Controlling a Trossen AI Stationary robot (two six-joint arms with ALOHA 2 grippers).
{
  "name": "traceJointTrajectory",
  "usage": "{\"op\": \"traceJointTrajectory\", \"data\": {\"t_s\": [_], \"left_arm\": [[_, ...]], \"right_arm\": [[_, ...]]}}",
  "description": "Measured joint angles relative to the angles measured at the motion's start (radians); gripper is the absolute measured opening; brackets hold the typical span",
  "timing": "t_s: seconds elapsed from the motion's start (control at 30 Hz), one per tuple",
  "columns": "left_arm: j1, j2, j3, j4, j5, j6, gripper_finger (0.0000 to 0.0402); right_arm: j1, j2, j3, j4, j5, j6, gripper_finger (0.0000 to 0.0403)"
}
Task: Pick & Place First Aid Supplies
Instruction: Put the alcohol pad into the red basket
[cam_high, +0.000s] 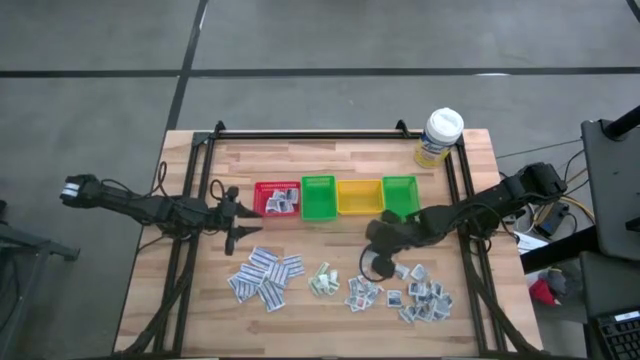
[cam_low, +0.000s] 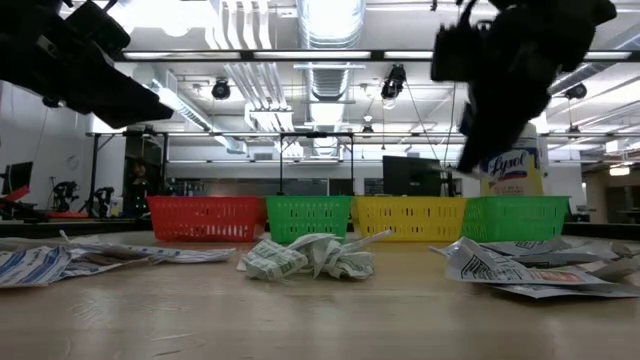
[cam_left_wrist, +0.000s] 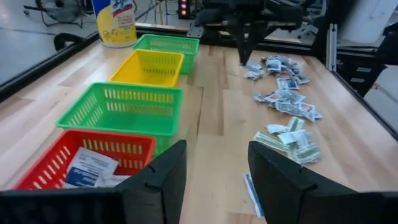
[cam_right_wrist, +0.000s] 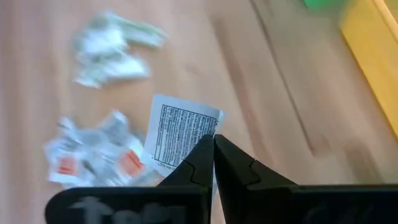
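Note:
My right gripper (cam_right_wrist: 212, 142) is shut on a white packet with grey print (cam_right_wrist: 180, 134). It hovers over the table in front of the bins (cam_high: 380, 250). The other first aid supplies lie in heaps near the front: blue-printed strips (cam_high: 265, 277), green-printed ones (cam_high: 322, 280) and small squares (cam_high: 425, 298). A few packets lie in the red bin (cam_left_wrist: 90, 167). At the table's left, my left gripper (cam_left_wrist: 216, 155) stands open beside the red bin (cam_high: 277, 198), holding nothing. My right gripper pinches the packet's edge near one corner (cam_right_wrist: 202, 134) between its two fingertips, only at their free ends. The fingers slant down from above. The packet sticks out flat beyond the tips, printed face up, above the wooden table.
Red, green (cam_high: 318, 197), yellow (cam_high: 359, 196) and a second green bin (cam_high: 400, 193) stand in a row mid-table. A white-capped bottle (cam_high: 440, 135) stands at the far right corner. A black frame rail (cam_high: 300, 135) runs round the table.

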Motion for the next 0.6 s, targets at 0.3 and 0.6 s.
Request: {"op": "traceJointTrajectory", "data": {"t_s": [0.3, 0.6], "left_arm": [[0.000, 0.000, 0.000, 0.055, 0.043, -0.013, 0.0170], [0.000, 0.033, -0.001, 0.156, 0.044, -0.014, 0.0170]], "right_arm": [[0.000, 0.000, -0.001, 0.278, -0.037, -0.203, 0.0008], [-0.003, 0.000, -0.001, 0.459, 0.174, -0.332, 0.0008]]}}
